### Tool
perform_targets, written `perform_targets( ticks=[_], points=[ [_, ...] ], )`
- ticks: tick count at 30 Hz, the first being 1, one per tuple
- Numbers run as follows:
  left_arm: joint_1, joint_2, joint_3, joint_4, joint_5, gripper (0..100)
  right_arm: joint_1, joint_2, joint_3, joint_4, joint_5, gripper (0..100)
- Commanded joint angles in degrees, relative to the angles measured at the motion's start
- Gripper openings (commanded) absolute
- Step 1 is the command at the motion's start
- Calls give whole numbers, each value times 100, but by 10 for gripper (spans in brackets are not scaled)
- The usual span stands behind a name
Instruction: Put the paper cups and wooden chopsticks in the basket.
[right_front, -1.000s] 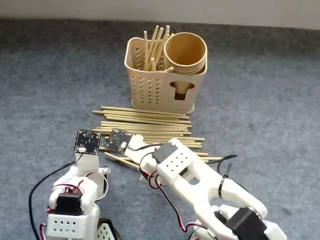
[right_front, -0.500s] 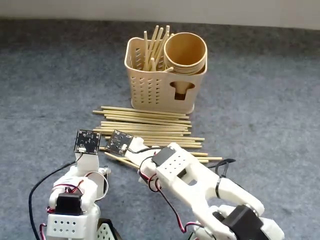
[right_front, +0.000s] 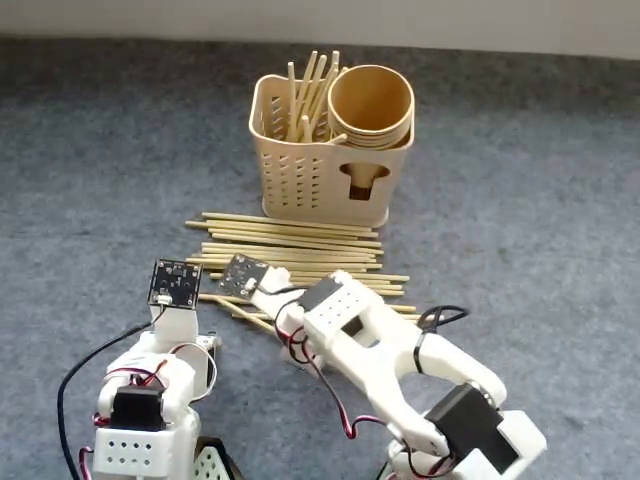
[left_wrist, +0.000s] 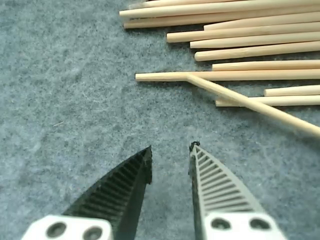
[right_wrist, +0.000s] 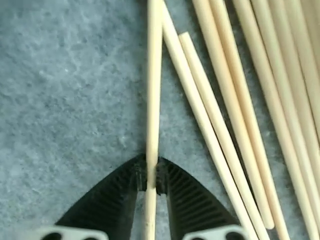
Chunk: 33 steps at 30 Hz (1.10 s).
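A cream basket (right_front: 322, 175) at the back holds stacked paper cups (right_front: 370, 103) and several chopsticks (right_front: 309, 88). Many more wooden chopsticks (right_front: 290, 252) lie in a row on the grey carpet in front of it. My right gripper (right_wrist: 151, 173) is down at the near edge of that row, shut on a single chopstick (right_wrist: 153, 95) that runs straight out between its fingers. My left gripper (left_wrist: 170, 150) hangs open over bare carpet, short of the chopstick ends (left_wrist: 235, 47), with nothing between its fingers.
The right arm (right_front: 370, 345) stretches from the front right across the near end of the pile. The left arm (right_front: 150, 395) sits folded at the front left. Grey carpet (right_front: 100, 180) surrounds the basket on all sides.
The right arm has come down a little at the chopstick row, its gripper closing on a chopstick. The left arm has not moved.
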Motion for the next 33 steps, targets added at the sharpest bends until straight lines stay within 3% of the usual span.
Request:
perform_targets(
  ticks=[1, 9, 18, 25, 29, 33],
  points=[
    [-22, -22, 110, 26, -35, 136, 233, 4, -409, 497, -44, 5],
    [-22, -22, 110, 26, -35, 136, 725, -338, -760, 1560, 668, 5],
    [-22, -22, 110, 26, -35, 136, 1323, -2589, -330, 1631, 659, 5],
    [-22, -22, 110, 26, -35, 136, 1358, -4145, -171, 1622, 615, 5],
    [-22, -22, 110, 26, -35, 136, 1349, -4796, -215, 1437, -396, 5],
    [-22, -22, 110, 26, -35, 136, 1349, -5332, -189, 330, -1002, 5]
  ],
)
